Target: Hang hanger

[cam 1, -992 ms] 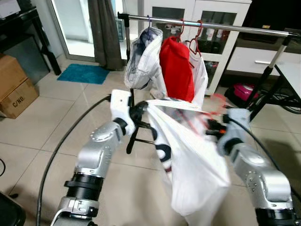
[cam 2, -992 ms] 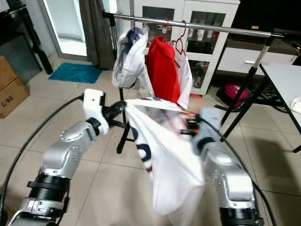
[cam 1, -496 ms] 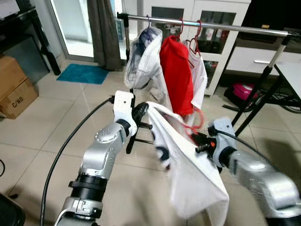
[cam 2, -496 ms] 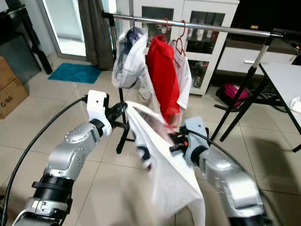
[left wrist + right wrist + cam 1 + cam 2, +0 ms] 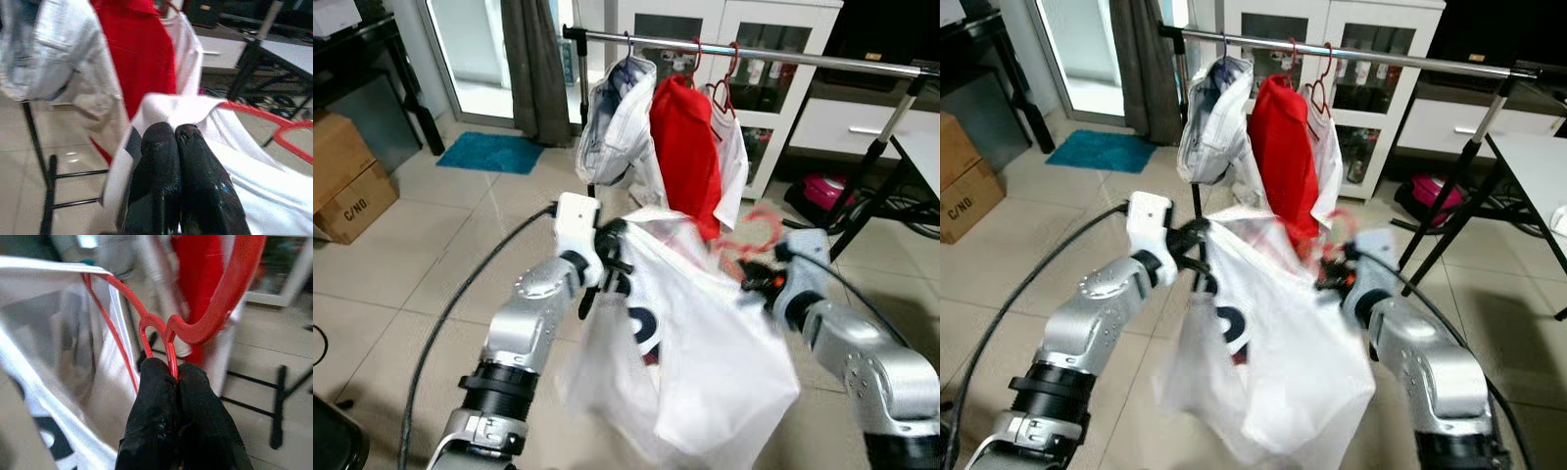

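Note:
A white shirt [image 5: 705, 362] with a dark print hangs on a red hanger [image 5: 215, 308] between my two arms, below the rail. My left gripper [image 5: 612, 250] is shut on the shirt's shoulder [image 5: 166, 105]. My right gripper [image 5: 754, 279] is shut on the red hanger's neck [image 5: 168, 350], just under its hook [image 5: 759, 227]. The metal clothes rail [image 5: 803, 56] runs across the back, above and beyond both grippers. On it hang a white and blue jacket [image 5: 617, 122], a red shirt [image 5: 685, 147] and a white shirt [image 5: 729, 162].
The rail's black stand [image 5: 592, 284] is behind my left arm. A white glass-door cabinet [image 5: 783, 29] stands behind the rail. Cardboard boxes [image 5: 347, 181] sit at the left, a blue mat [image 5: 489, 153] by the curtain [image 5: 533, 69], a table [image 5: 925, 147] at the right.
My right gripper has stayed at about the same place and height with the hanger. The white shirt has spread out and billowed wider. The left gripper has shifted slightly.

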Available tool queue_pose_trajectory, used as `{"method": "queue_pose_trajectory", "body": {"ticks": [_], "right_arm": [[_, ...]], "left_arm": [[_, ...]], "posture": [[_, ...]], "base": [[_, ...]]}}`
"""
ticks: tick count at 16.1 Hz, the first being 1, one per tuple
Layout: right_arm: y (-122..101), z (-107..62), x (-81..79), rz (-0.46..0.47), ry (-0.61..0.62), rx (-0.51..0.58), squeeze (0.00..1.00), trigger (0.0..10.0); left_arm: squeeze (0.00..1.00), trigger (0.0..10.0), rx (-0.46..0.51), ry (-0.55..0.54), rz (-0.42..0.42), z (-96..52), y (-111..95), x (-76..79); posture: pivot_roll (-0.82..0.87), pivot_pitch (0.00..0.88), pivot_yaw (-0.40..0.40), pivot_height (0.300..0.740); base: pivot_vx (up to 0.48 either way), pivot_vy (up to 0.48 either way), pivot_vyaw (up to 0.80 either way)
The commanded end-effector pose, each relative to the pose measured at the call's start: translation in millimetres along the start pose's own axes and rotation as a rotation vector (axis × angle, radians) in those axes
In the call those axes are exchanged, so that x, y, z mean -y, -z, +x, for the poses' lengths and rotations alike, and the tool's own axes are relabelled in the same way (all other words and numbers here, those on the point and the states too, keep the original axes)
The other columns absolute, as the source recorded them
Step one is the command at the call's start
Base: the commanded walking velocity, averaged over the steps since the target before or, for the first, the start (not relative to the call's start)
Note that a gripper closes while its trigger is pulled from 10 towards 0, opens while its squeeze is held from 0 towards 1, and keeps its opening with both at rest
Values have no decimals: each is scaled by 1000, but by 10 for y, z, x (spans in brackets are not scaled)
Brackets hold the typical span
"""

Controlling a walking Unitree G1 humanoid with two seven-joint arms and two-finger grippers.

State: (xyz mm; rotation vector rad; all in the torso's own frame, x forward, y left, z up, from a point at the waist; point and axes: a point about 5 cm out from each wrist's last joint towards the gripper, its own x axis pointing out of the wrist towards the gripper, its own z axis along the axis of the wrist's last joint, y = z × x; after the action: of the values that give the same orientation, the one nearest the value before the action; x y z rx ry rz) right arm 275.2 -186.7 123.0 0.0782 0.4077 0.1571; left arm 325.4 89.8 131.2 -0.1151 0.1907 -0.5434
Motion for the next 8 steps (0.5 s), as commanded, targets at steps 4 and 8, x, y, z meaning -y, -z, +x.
{"method": "queue_pose_trajectory", "body": {"ticks": [4,8], "right_arm": [[-38,64,-108,74,42,46,0,10000],[-53,80,-159,60,42,59,0,10000]], "left_arm": [[0,0,-40,203,-41,-20,38,339],[0,0,-108,340,-25,-86,108,489]], "posture": [[-135,11,10,740],[-135,14,14,740]], "base": [[0,0,0],[0,0,0]]}}
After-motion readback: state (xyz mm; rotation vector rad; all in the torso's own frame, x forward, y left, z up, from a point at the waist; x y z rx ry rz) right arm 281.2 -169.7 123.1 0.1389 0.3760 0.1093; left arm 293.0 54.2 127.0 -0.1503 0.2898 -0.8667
